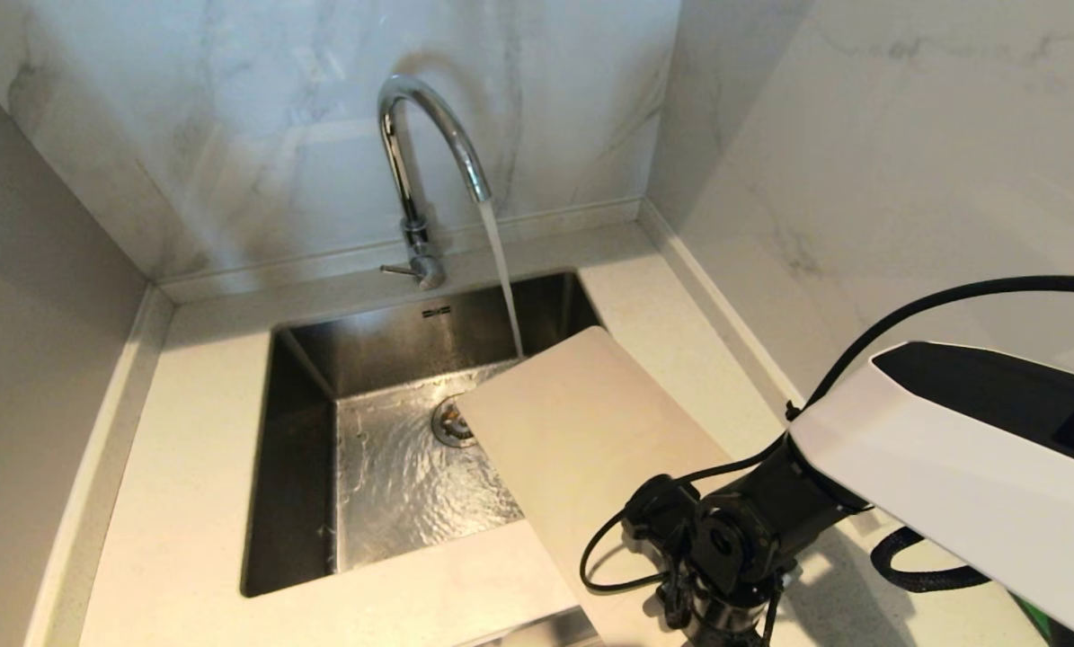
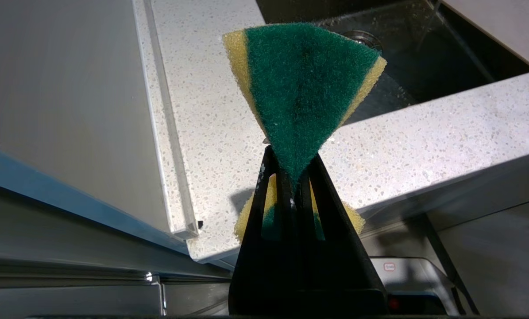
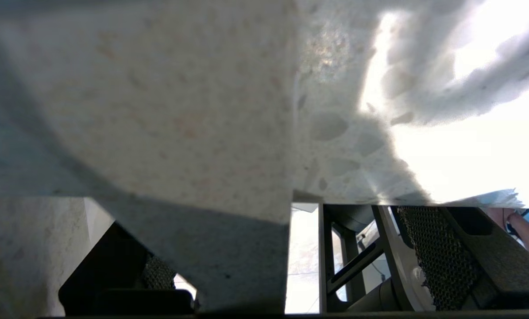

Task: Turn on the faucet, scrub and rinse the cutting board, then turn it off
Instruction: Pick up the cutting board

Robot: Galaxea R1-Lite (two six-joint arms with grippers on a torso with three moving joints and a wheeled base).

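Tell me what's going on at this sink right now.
The faucet is running, and its stream lands at the far edge of the cutting board, which reaches from over the counter out over the sink. The right gripper is at the board's near end with its fingers spread wide, the board's edge between them. The left gripper is back at the counter's front edge, shut on a green and yellow sponge. The sponge is not on the board yet.

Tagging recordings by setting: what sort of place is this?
Most likely a home kitchen corner: a steel sink sunk into a speckled countertop, a chrome faucet running, marble-look wall panels behind.
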